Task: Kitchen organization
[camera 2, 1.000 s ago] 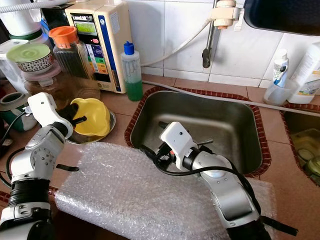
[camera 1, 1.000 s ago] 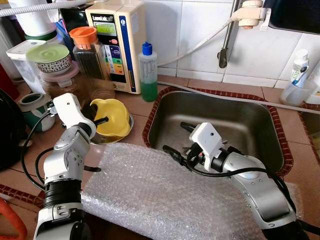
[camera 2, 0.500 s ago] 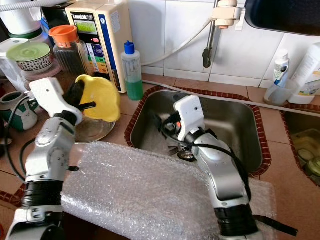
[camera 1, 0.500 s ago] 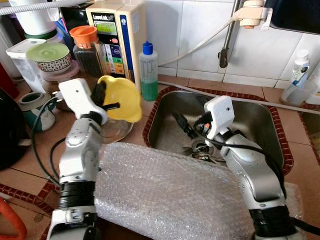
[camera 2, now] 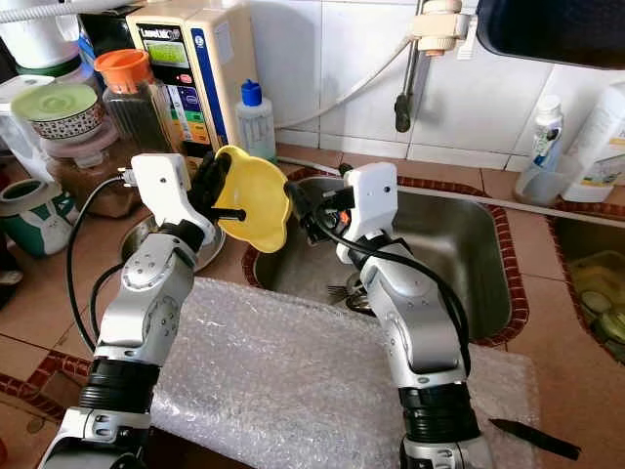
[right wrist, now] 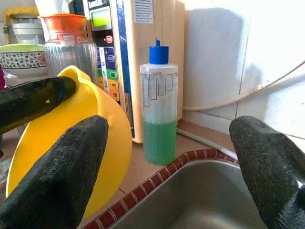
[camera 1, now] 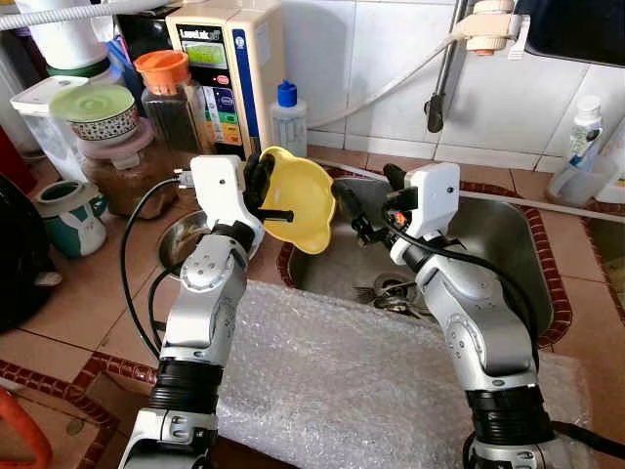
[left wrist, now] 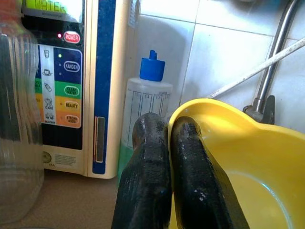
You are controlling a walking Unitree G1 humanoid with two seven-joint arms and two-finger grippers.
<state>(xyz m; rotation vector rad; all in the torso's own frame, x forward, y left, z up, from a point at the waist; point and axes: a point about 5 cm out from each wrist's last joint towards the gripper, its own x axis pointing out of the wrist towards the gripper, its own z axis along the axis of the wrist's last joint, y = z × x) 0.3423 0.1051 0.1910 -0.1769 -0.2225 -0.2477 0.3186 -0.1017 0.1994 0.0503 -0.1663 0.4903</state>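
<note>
Since 0.5 s ago, yellow bowl carried from above the steel dish toward the sink; now held aloft over the sink's 9 o'clock rim. Left gripper pinches the bowl's rim, fingers clamped. Right gripper, fingers spread wide, sits just beside the bowl at its 3 o'clock. Green soap bottle stands behind at 12 o'clock; bubble wrap lies at 6 o'clock.

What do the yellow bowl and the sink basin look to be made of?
The yellow bowl, pinched at its rim by the left gripper, looks like smooth moulded plastic: uniform colour, soft sheen, thin lip. The sink basin looks like brushed stainless steel: grey metal with dull reflections.
</note>
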